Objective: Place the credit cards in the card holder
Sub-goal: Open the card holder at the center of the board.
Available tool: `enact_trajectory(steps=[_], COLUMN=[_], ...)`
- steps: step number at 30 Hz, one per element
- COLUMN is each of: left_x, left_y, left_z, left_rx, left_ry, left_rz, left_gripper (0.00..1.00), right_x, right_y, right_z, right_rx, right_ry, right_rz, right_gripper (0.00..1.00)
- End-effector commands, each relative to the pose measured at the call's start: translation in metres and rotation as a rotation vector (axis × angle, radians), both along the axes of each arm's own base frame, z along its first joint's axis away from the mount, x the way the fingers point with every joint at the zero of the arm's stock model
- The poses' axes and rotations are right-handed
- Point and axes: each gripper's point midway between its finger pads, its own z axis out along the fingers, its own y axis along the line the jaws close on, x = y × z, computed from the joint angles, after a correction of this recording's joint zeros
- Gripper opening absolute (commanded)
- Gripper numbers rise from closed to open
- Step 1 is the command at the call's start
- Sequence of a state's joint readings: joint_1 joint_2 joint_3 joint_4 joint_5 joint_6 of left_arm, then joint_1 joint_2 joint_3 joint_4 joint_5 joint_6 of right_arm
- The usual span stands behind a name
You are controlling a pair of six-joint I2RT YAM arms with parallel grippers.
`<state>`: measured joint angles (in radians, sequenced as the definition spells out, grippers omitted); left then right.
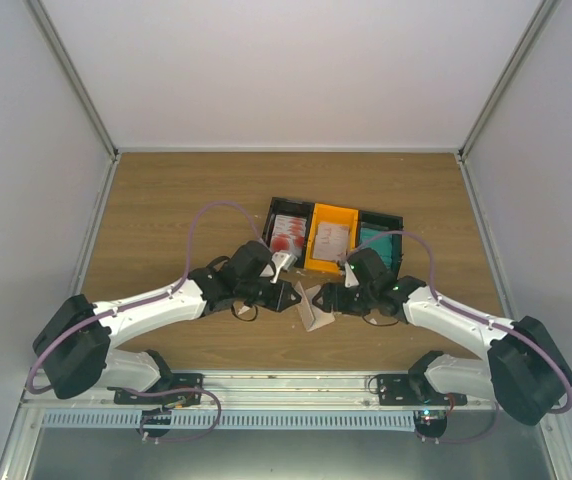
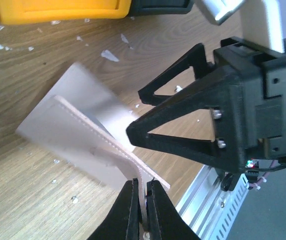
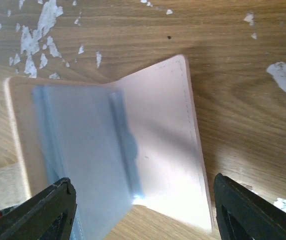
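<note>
Top external view gives you the layout: the card holder [image 1: 316, 315] hangs open above the wooden table [image 1: 166, 220], right between the left gripper [image 1: 294, 298] and the right gripper [image 1: 322, 296]. Just behind it there's a row of three bins: a black bin [image 1: 291, 203] with the white red-marked card [image 1: 288, 232], an orange bin [image 1: 336, 209] with a pale card [image 1: 332, 237], and a second black bin [image 1: 381, 215] with a teal card [image 1: 374, 238]. White walls [image 1: 266, 70] box the table in. You can't read either grip from up here.

Left wrist view sorts that out: your left fingers [image 2: 128, 210] are pinched tight on the holder's stitched edge. You also get the right gripper side-on, jaws spread wide, tips just beside the holder.

Right wrist view is the only one looking into the holder. It's open like a book, with a bluish see-through panel on its left half; card or pocket, can't tell. The right fingers [image 3: 48, 210] sit wide apart at its near edge. White scraps [image 3: 38, 30] dot the wood.
</note>
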<state>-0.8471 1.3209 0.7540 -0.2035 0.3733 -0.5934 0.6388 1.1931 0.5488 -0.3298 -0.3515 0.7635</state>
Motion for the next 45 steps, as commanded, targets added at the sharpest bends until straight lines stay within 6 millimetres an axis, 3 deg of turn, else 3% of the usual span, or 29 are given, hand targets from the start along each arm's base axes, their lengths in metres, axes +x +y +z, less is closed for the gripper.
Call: enact_trajectory(steps=[1, 6, 10, 16, 22, 28, 38, 42, 45], left_x=[0.009, 0.012, 0.014, 0.015, 0.009, 0.011, 0.013, 0.019, 0.022], left_y=[-0.017, -0.025, -0.019, 0.006, 0.036, 0.063, 0.094, 0.103, 0.094], left_z=[0.030, 0.031, 0.017, -0.010, -0.030, -0.035, -0.061, -0.054, -0.032], left_rx=[-0.083, -0.083, -0.037, 0.041, 0.074, 0.103, 0.233, 0.264, 0.200], left_ry=[-0.073, -0.073, -0.065, -0.059, -0.004, 0.013, 0.056, 0.030, 0.003], left_rz=[-0.052, -0.081, -0.060, 0.007, 0.069, 0.144, 0.215, 0.257, 0.239], left_gripper=[0.00, 0.00, 0.00, 0.00, 0.00, 0.01, 0.13, 0.27, 0.31], right_x=[0.001, 0.008, 0.008, 0.002, 0.002, 0.004, 0.006, 0.008, 0.008], right_y=[-0.014, -0.032, -0.029, -0.008, 0.011, 0.036, 0.067, 0.070, 0.070], right_z=[-0.010, -0.009, -0.004, 0.000, 0.004, 0.008, -0.012, -0.021, -0.028], right_rx=[-0.084, -0.166, -0.142, -0.049, 0.010, 0.018, -0.080, -0.124, -0.146], right_ry=[0.000, -0.025, -0.041, -0.031, -0.028, -0.040, -0.001, 0.025, 0.046], right_rz=[-0.041, -0.120, -0.108, -0.018, 0.060, 0.140, 0.212, 0.224, 0.226], right_gripper=[0.77, 0.82, 0.81, 0.69, 0.46, 0.44, 0.43, 0.44, 0.43])
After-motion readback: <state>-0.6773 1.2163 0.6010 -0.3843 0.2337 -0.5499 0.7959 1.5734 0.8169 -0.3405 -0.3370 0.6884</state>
